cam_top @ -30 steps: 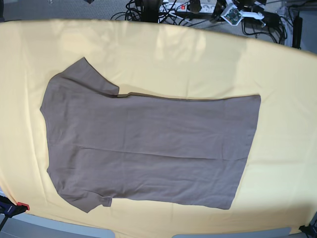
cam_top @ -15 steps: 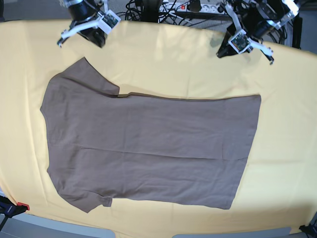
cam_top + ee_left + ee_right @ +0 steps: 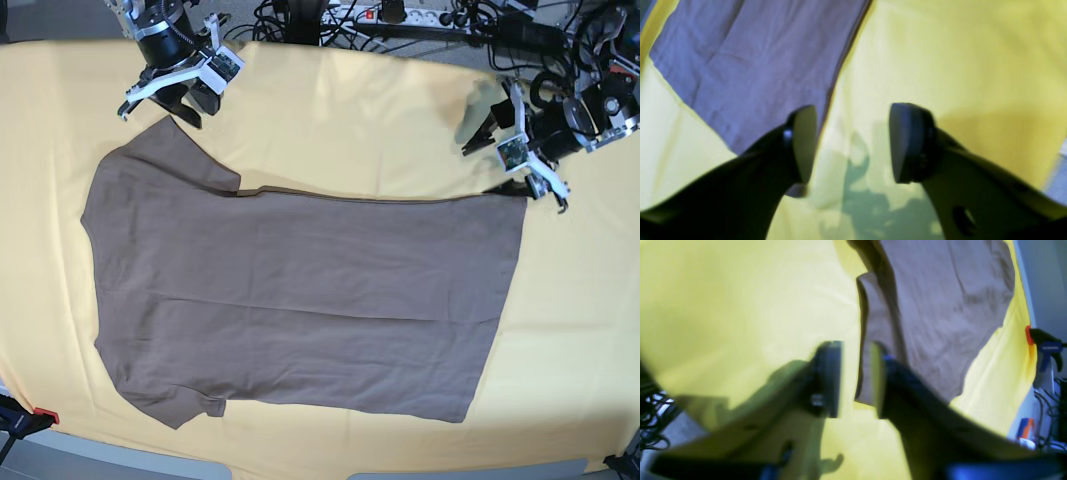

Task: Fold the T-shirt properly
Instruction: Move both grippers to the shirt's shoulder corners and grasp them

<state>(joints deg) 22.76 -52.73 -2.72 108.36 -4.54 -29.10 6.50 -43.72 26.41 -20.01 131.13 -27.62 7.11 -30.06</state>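
We note the yellow cloth [image 3: 400,110] covering the surface from edge to edge in the base view. On it the T-shirt [image 3: 300,300] lies flat and unfolded across the middle of the frame, collar and sleeves toward the left, hem toward the right, with only light creases. No fold has been made.

Change over the last second: a second ago we saw no arm over the cloth; half a second ago both arms had entered along the top edge of the frame; now both are lower and closer to the shirt. We read this as the approach to a first grasp on the shirt's upper edge.

The left pincer [image 3: 497,136], upper right of the base view, sits just above the hem corner. In its wrist view the left pincer [image 3: 853,143] stands wide, nothing between the pads, with the shirt's side edge passing just beside one pad.

The right pincer [image 3: 165,103], upper left of the base view, hangs just above the upper sleeve. In its wrist view the right pincer [image 3: 855,378] shows a narrower gap, empty, with the sleeve edge lined up beyond it.

A small clamp [image 3: 30,418] grips the cloth at lower left.
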